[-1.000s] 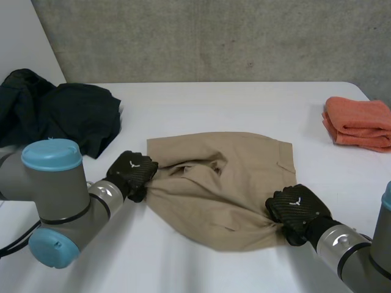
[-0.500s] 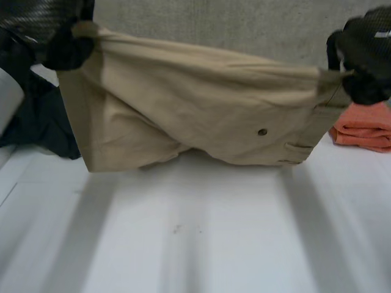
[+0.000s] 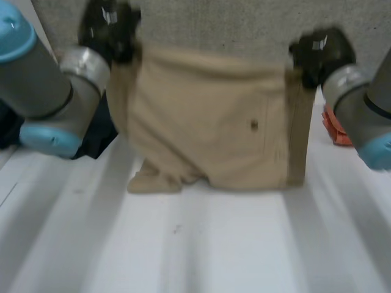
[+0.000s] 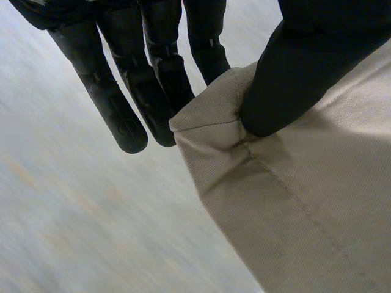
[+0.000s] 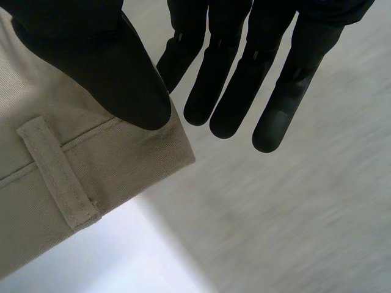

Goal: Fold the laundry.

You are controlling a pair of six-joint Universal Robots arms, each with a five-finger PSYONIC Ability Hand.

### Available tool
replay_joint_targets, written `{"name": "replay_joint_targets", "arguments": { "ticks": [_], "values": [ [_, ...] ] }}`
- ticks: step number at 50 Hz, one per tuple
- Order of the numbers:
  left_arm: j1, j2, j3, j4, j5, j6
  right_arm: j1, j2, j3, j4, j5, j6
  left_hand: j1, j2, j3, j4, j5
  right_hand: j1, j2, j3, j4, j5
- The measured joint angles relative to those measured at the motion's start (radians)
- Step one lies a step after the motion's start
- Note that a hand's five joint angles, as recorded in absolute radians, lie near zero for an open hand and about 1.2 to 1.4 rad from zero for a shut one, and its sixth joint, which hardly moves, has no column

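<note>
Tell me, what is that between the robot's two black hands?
In the head view, beige shorts hang spread between the left hand and the right hand, each pinching an upper corner.

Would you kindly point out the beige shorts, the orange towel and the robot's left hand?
beige shorts [image 3: 201, 122]: head view, middle of the hanging cloth.
orange towel [image 3: 336, 129]: head view, edge beside the right arm.
left hand [image 3: 110, 27]: head view, back of the hand at the shorts' top corner.

I work in what looks like a bare lab: a plain white table [image 3: 214, 250] against a rough concrete wall [image 3: 214, 24], dark clothes [image 3: 98, 137] far left, orange cloth [image 3: 334, 128] far right.
</note>
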Motion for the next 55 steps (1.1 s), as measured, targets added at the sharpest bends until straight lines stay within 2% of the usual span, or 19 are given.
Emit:
{"name": "replay_joint_targets", "arguments": {
  "ticks": [5,8,11,16,22,30,36,43,52,55],
  "values": [
    [0.004,-0.026,0.192,0.233,-0.004,0.012,0.023,0.022,-0.096,-0.348,0.041,0.003,0.000,0.000,0.000,0.000,0.000,0.000,0.000,0.000,0.000,0.000],
    [0.006,-0.021,0.241,0.330,-0.006,0.010,0.034,0.023,-0.129,-0.486,0.046,0.004,0.000,0.000,0.000,0.000,0.000,0.000,0.000,0.000,0.000,0.000],
    [0.004,-0.013,0.242,0.364,-0.010,0.005,0.044,0.032,-0.161,-0.554,0.043,0.005,0.000,0.000,0.000,0.000,0.000,0.005,0.000,0.000,0.000,0.002],
    [0.000,0.008,0.139,0.330,-0.025,0.000,0.051,0.068,-0.181,-0.541,0.035,0.006,0.000,0.000,0.001,0.000,0.010,0.013,0.000,0.000,0.000,0.003],
    [-0.007,0.060,-0.109,0.294,-0.036,-0.004,0.051,0.137,-0.126,-0.472,0.025,0.006,0.000,0.002,0.001,0.000,0.010,0.013,0.000,0.000,0.000,0.003],
    [-0.049,0.074,-0.429,0.282,-0.056,0.000,0.048,0.224,0.061,-0.428,-0.017,-0.009,0.000,0.002,0.001,0.000,0.010,0.013,0.000,0.000,0.000,0.003],
    [-0.079,0.071,-0.590,0.248,-0.098,0.002,0.042,0.225,0.207,-0.352,-0.023,-0.044,0.000,0.002,0.001,0.000,0.010,0.013,0.000,0.000,0.000,0.003],
    [-0.111,0.166,-0.742,0.040,-0.157,0.002,0.036,0.069,0.391,-0.104,-0.020,-0.104,0.000,0.002,0.001,0.000,0.010,0.013,0.006,0.000,0.000,0.003],
    [-0.168,0.402,-0.885,-0.486,-0.165,-0.007,0.028,-0.256,0.627,0.286,-0.020,-0.260,0.000,0.002,0.001,0.000,0.010,0.013,0.014,0.000,0.000,0.003],
    [-0.210,0.464,-0.920,-0.603,-0.161,-0.009,0.014,-0.344,0.703,0.383,-0.022,-0.340,0.000,0.002,0.001,0.000,0.010,0.013,0.014,0.000,0.000,0.003]
  ]
}}
